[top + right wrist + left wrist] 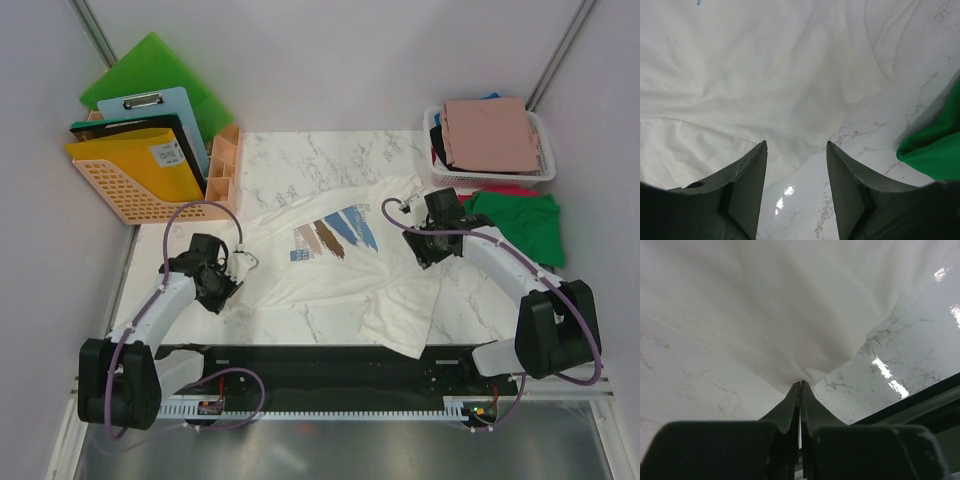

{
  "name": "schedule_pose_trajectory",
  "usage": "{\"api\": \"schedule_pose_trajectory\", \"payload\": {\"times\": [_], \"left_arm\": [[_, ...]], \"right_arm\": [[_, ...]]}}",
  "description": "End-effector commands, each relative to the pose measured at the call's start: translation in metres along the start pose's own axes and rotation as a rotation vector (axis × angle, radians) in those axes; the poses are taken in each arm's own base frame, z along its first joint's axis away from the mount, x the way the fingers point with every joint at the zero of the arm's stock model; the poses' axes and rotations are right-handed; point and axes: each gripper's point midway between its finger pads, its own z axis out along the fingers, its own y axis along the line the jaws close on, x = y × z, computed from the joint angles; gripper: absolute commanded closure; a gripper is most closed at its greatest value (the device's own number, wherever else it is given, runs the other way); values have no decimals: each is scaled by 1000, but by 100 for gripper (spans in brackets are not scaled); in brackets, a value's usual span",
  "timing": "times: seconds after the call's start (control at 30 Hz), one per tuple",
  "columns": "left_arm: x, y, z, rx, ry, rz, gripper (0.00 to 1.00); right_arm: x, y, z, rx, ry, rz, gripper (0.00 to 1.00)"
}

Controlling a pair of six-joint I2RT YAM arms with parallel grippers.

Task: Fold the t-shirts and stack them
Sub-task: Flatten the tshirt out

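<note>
The cream-white t-shirt (330, 270) with a blue-and-brown print lies spread and wrinkled on the marble table. My left gripper (238, 264) is shut on its left edge; in the left wrist view the cloth (790, 315) is pinched at the closed fingertips (800, 384). My right gripper (418, 248) is open and empty just above the shirt's right edge (765, 90), the edge lying between its fingers. A green t-shirt (525, 222) lies to the right and shows in the right wrist view (935, 150). A dusty-pink t-shirt (492, 135) lies folded on the basket.
A white mesh basket (545, 170) at back right holds red, black and blue cloth under the pink shirt. At back left stand an orange rack (130, 195) with folders, green boards (150, 70) and a peach organizer (222, 160). A black rail (340, 365) lines the near edge.
</note>
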Motion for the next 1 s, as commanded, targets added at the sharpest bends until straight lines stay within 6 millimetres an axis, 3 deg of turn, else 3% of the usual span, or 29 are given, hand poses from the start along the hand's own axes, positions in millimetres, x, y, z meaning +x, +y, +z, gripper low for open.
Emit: {"api": "schedule_pose_trajectory", "payload": {"times": [0.0,0.13,0.3,0.63,0.97], "left_arm": [[6,8,11,-17,53,37,98],[11,11,27,-13,92,30,98],[20,13,35,-20,143,31,98],[37,64,36,-237,227,-37,98],[29,60,33,-201,165,-49,98]], "right_arm": [[-5,6,10,-34,-1,-1,42],[-3,8,25,-42,33,-5,46],[-11,7,25,-39,11,-7,47],[-11,3,26,-11,7,-12,46],[-11,-3,22,20,8,-27,46]]}}
